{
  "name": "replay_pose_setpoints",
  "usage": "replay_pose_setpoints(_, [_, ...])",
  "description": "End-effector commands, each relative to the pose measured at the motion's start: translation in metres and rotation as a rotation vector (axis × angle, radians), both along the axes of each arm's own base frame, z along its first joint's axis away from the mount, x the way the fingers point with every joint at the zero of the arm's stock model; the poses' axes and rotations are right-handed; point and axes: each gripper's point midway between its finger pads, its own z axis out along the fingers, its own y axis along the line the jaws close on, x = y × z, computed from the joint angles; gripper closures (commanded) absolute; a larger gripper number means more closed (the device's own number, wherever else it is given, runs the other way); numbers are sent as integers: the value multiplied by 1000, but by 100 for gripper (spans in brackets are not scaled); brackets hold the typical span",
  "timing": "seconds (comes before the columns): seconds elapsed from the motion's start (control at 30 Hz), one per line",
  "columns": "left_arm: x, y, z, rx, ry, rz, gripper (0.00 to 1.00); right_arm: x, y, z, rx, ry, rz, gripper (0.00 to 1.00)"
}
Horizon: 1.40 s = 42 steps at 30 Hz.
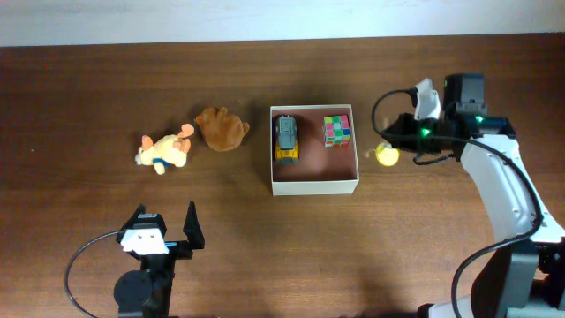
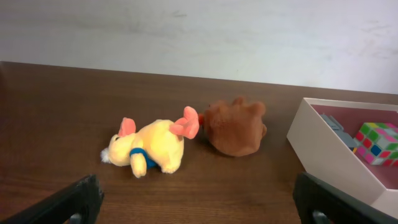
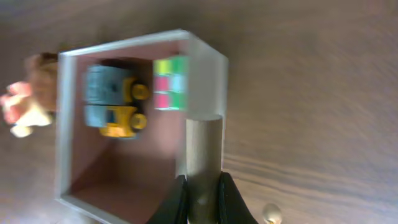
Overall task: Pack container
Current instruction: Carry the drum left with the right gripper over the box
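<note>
My right hand is clamped on a thin wooden stick, with both fingers pressed against its sides. The box sits about mid-bench, a little nearer the far edge than the near one. My right hand hangs just beside its right wall, on the side toward the right edge of the bench. Seen from my right wrist, the stick points at the box and its free end overlaps the rim of that wall. I cannot tell whether the stick and the wall touch.

Inside the box, a yellow and grey toy truck lies along the left wall. A colour cube sits in the far right corner, apart from the truck. A small yellow thing on the stick hangs above the bench near the box's right wall, close to my right hand.

My left hand hovers by the near edge, toward the left corner, with its fingers spread wide. It is well apart from the box. Beyond it, a yellow plush animal lies on its side close against a brown plush toy. The brown one is near the box's left wall.
</note>
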Motion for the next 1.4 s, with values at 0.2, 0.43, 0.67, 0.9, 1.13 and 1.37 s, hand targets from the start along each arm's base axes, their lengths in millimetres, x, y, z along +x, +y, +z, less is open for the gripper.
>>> replay_pose_setpoints(0.2, [0,-1,-1,15,-3,-9,0,14,69,26,-39,-170,203,91])
replay_pose_setpoints(0.43, [0,-1,0,15,-4,-9,0,19,88,0,-166,-156,221,91])
replay_pose_setpoints(0.67, [0,-1,0,15,-4,-9,0,29,113,-48,-177,-108,274,91])
replay_pose_setpoints(0.9, [0,-1,0,15,-4,-9,0,38,131,-72,-171,-120,303,91])
replay_pose_setpoints(1.13, [0,-1,0,15,-4,-9,0,49,136,-79,-166,-140,283,89])
replay_pose_setpoints(1.37, [0,-1,0,15,-4,-9,0,52,137,-77,-163,-156,281,49])
